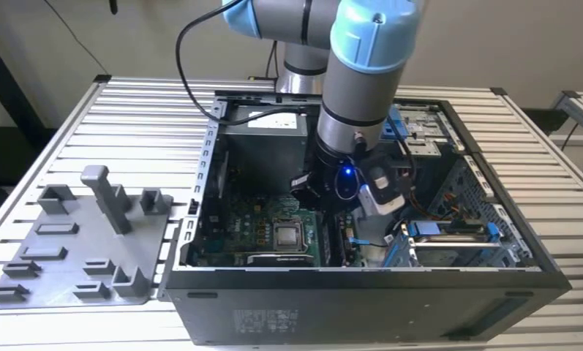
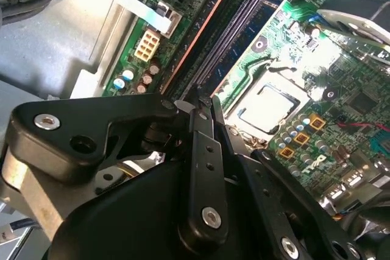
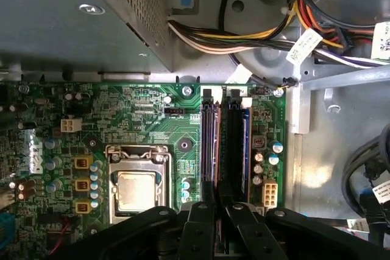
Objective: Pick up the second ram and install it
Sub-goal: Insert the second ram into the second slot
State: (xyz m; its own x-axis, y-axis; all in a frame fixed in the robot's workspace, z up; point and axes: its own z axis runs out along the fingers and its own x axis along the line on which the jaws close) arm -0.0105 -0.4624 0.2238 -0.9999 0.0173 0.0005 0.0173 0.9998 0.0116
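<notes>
Gripper [image 3: 218, 226] sits low over the RAM slots [image 3: 226, 144], fingers [image 2: 201, 150] nearly closed on the second ram [image 2: 196, 41], which stands edge-up in its slot. I'd guess it's light, stiff and fragile, so hold the long edges.
</notes>
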